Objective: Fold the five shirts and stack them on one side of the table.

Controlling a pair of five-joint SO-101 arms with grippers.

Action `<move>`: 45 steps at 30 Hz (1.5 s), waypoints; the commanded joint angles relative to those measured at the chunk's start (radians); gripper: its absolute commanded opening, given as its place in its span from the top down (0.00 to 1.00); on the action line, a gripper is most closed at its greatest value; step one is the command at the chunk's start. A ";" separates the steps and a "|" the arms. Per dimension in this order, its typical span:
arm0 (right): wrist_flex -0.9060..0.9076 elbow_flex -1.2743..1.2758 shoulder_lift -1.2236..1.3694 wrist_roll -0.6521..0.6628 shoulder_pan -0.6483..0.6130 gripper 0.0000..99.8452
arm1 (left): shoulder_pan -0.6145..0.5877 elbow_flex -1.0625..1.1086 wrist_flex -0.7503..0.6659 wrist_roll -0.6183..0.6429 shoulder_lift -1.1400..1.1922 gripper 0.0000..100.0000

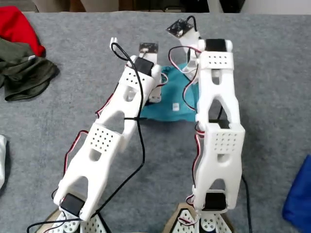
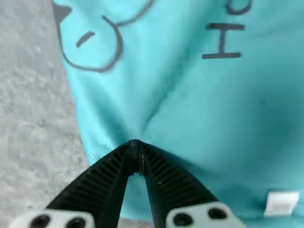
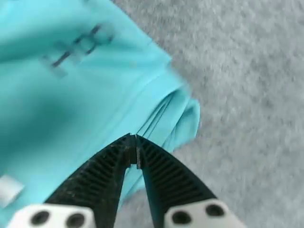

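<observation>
- We are seeing the left gripper [image 2: 135, 145] with its fingers [image 2: 107, 178] clenched, tips meeting on a pucker of the teal shirt [image 2: 190, 95]; the cloth is gathering into a crease right at the tips.
- Dark line drawing and lettering are lying on the shirt beyond these fingertips; a small white tag [image 2: 282, 202] is sitting off to one side of them.
- The right gripper [image 3: 133, 138] is also shut, empty fingertips moving above the shirt's layered edge, with grey table [image 3: 247, 71] showing just beside the tips.
- From the high view, the teal shirt [image 1: 170, 104] is lying mid-table between the two arms.
- Well apart from both sets of fingers, a red shirt [image 1: 17, 26] and a dark green shirt [image 1: 24, 70] are bunching at one far corner.
- A blue shirt [image 1: 299, 194] and a white cloth [image 1: 2, 160] are sitting at opposite near edges.
</observation>
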 commanded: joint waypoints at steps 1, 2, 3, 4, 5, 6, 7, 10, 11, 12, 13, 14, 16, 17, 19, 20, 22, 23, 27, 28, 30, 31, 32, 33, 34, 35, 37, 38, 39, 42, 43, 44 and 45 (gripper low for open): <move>-0.080 -0.062 0.090 0.040 0.015 0.99 | -0.005 0.029 0.009 0.009 -0.042 0.98; -0.087 -0.091 0.133 0.051 0.019 0.99 | -0.011 0.020 0.008 0.009 -0.041 0.98; -0.086 -0.127 0.177 0.063 0.024 0.99 | -0.012 0.000 0.008 0.008 -0.035 0.98; -0.078 -0.173 0.220 0.069 0.028 0.99 | -0.017 -0.028 0.008 0.005 -0.027 0.98; -0.063 -0.220 0.257 0.071 0.036 0.99 | -0.021 -0.055 0.008 0.005 -0.024 0.98; -0.040 -0.280 0.289 0.072 0.042 0.99 | -0.023 -0.084 0.008 0.005 -0.021 0.98; -0.014 -0.349 0.318 0.072 0.045 0.99 | -0.025 -0.115 0.008 0.003 -0.016 0.98; 0.028 -0.513 0.397 0.071 0.068 0.99 | -0.026 -0.207 0.008 0.000 -0.005 0.98; 0.032 -0.559 0.421 0.071 0.073 0.99 | -0.026 -0.235 0.008 -0.011 -0.001 0.98; 0.034 -0.596 0.441 0.071 0.081 0.99 | -0.025 -0.258 0.008 -0.028 0.004 0.98; 0.035 -0.628 0.458 0.071 0.087 0.99 | -0.023 -0.273 0.008 -0.037 0.007 0.98; 0.035 -0.648 0.470 0.071 0.090 0.99 | -0.023 -0.284 0.008 -0.041 0.012 0.98; 0.035 -0.677 0.481 0.071 0.090 0.99 | -0.023 -0.288 0.008 -0.044 0.018 0.98; 0.037 -0.685 0.479 0.071 0.091 0.99 | -0.025 -0.288 0.009 -0.044 0.021 0.98; 0.061 -0.727 0.469 0.071 0.091 0.99 | -0.028 -0.278 0.009 -0.044 0.027 0.98; 0.080 -0.754 0.461 0.071 0.090 0.99 | -0.029 -0.273 0.009 -0.044 0.028 0.98; 0.106 -0.799 0.444 0.071 0.090 0.99 | -0.031 -0.259 0.009 -0.044 0.028 0.98; 0.115 -0.819 0.438 0.069 0.091 0.99 | -0.032 -0.256 0.009 -0.044 0.028 0.98; 0.245 -0.889 0.384 0.063 0.097 0.99 | -0.048 -0.282 0.009 -0.046 0.013 0.98; 0.293 -0.894 0.358 0.043 0.101 0.99 | -0.055 -0.305 0.011 -0.049 0.002 0.98; 0.387 -0.883 0.288 0.008 0.105 0.99 | -0.068 -0.331 0.011 -0.089 -0.028 0.98; 0.400 -0.871 0.257 -0.011 0.108 0.99 | -0.071 -0.333 0.011 -0.109 -0.050 0.98; 0.397 -0.839 0.220 -0.034 0.122 0.99 | -0.074 -0.330 0.011 -0.124 -0.081 0.98; 0.396 -0.799 0.180 -0.048 0.137 0.99 | -0.080 -0.328 0.011 -0.133 -0.114 0.98; 0.396 -0.745 0.128 -0.054 0.142 0.99 | -0.086 -0.328 0.011 -0.138 -0.145 0.98; 0.397 -0.676 0.071 -0.060 0.143 0.99 | -0.095 -0.328 0.011 -0.144 -0.173 0.98; 0.396 -0.473 -0.062 -0.061 0.143 0.99 | -0.112 -0.328 0.011 -0.152 -0.222 0.98; 0.396 -0.354 -0.140 -0.064 0.139 0.99 | -0.120 -0.328 0.011 -0.152 -0.237 0.98; 0.394 -0.226 -0.220 -0.064 0.130 0.99 | -0.127 -0.328 0.011 -0.152 -0.251 0.98; 0.390 0.128 -0.452 -0.092 0.097 0.99 | -0.153 -0.328 0.011 -0.152 -0.262 0.98; 0.384 0.223 -0.524 -0.115 0.085 0.99 | -0.164 -0.328 0.011 -0.152 -0.265 0.98; 0.371 0.306 -0.593 -0.143 0.076 0.99 | -0.173 -0.328 0.012 -0.152 -0.266 0.98; 0.354 0.371 -0.654 -0.169 0.068 0.99 | -0.180 -0.328 0.012 -0.152 -0.268 0.98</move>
